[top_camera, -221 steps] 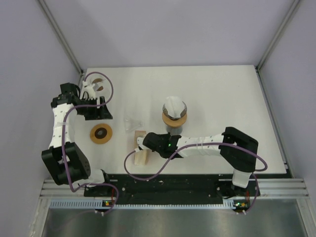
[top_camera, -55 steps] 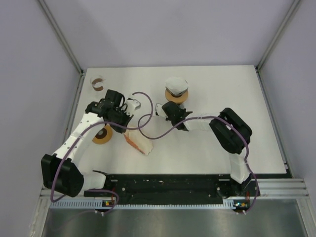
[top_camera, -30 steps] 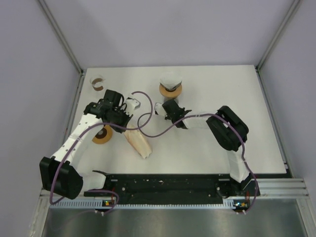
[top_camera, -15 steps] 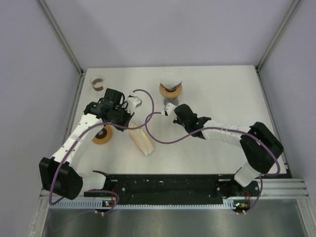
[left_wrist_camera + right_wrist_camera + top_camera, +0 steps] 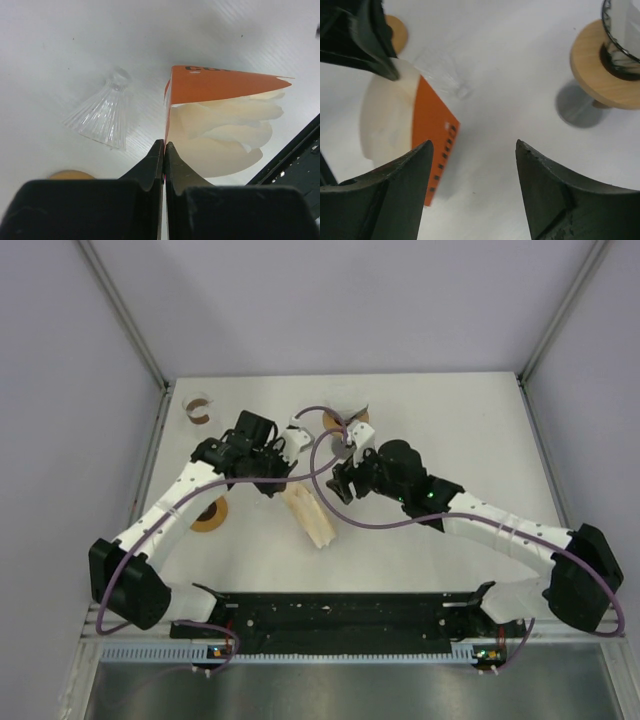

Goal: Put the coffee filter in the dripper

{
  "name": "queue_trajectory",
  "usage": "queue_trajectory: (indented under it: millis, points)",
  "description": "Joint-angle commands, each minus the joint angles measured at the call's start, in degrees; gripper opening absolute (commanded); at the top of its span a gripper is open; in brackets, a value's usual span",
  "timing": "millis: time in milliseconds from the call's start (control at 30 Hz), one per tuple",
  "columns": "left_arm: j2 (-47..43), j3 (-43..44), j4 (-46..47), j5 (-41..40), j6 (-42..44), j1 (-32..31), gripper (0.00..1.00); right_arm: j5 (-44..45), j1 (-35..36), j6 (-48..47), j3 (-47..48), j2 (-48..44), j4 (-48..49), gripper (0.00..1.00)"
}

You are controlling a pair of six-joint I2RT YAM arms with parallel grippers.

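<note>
An orange packet with cream coffee filters fanning out of its open mouth hangs just above the table. My left gripper is shut on the packet's edge, and from above the left gripper sits at the packet's far end. The dripper, glass in a black wire frame on a wooden collar, stands at the back, partly hidden by a cable. My right gripper is open and empty, hovering between the packet and the dripper. Seen from above, the right gripper is beside the packet.
A clear ribbed cone lies on its side left of the packet. A flat wooden ring rests under the left arm, and a small wooden C-shaped piece sits in the back left corner. Both arms' purple cables loop over the table's middle.
My right gripper opened, leaving the dripper at the back, and rose. The left arm carried the packet to the right, toward the table's middle.
</note>
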Motion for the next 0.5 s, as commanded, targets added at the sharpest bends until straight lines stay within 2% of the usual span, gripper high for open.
queue_trajectory:
  millis: [0,233,467]
  points:
    - [0.09,3.04,1.46,2.80,-2.91,0.14,0.00,-6.97,3.94,14.71,1.21,0.62,14.44,0.66]
    - [-0.43,3.57,1.29,3.77,-3.27,0.05,0.00,-4.33,5.53,19.90,4.55,7.48,17.78,0.55]
    - [-0.70,4.18,1.29,4.56,-3.70,-0.04,0.00,-2.22,5.62,17.89,7.10,10.90,16.64,0.39]
